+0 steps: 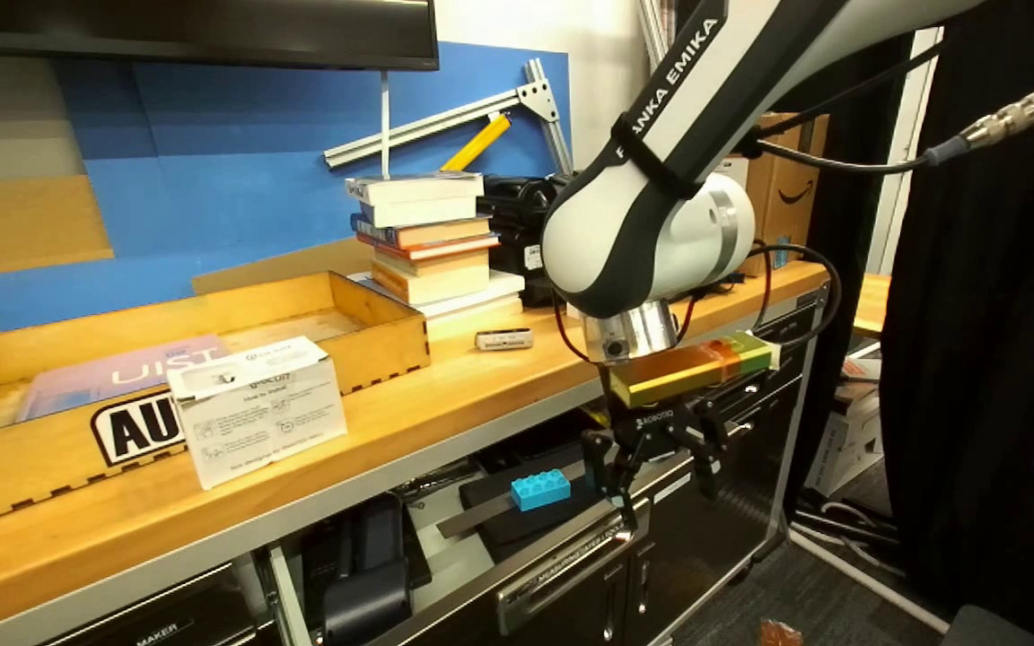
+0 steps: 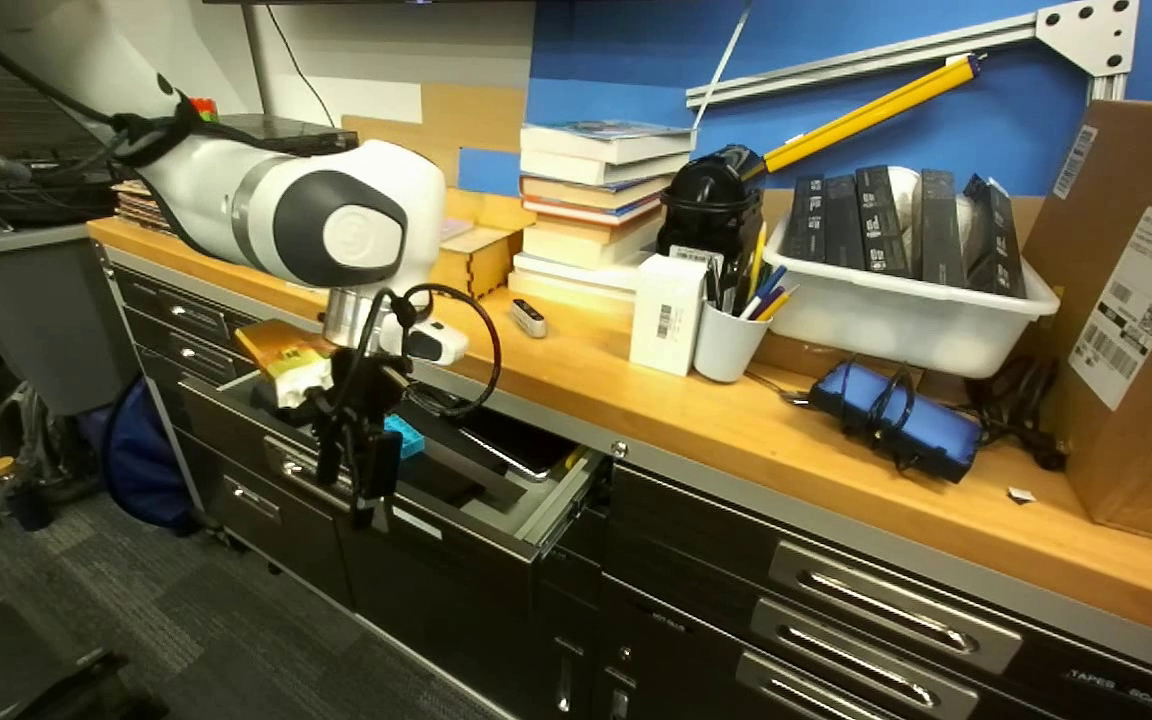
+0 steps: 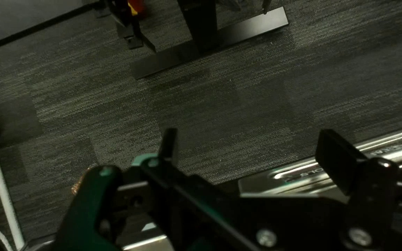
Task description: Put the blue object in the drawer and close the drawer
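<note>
The cyan toy brick [image 1: 541, 490] lies already in the open drawer [image 1: 463, 561], at lower centre in an exterior view, so closing seems the present step, needing an inward push. The hand [image 3: 250, 150] is spread; whether it touches the drawer I cannot tell, and the wrist view misses the brick.
</note>
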